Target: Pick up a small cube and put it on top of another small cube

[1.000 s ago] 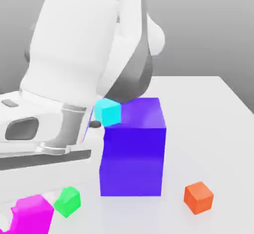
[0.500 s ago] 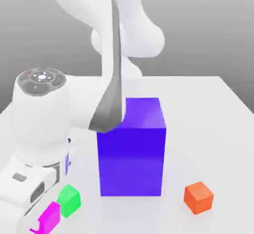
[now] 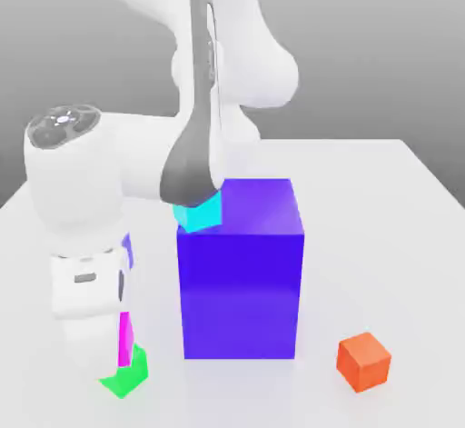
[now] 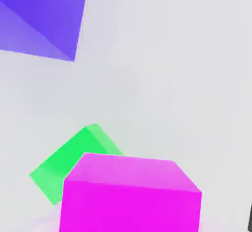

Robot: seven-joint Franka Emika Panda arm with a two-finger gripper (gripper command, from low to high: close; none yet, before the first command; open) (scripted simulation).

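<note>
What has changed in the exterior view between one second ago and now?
The arm has swung upright, and its hand now stands over the green cube. The magenta cube went with it, from low at the exterior view's left edge to just above the green cube; the hand view shows it partly overlapping the green one. The green cube stayed as it was. The blue-purple block, orange cube and cyan cube stayed.

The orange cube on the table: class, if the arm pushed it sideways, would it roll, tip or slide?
The orange cube would probably slide, not roll: it sits on a flat face with sharp edges. Tipping seems unlikely, since it looks as wide as tall. The smooth white table suggests little grip.
</note>
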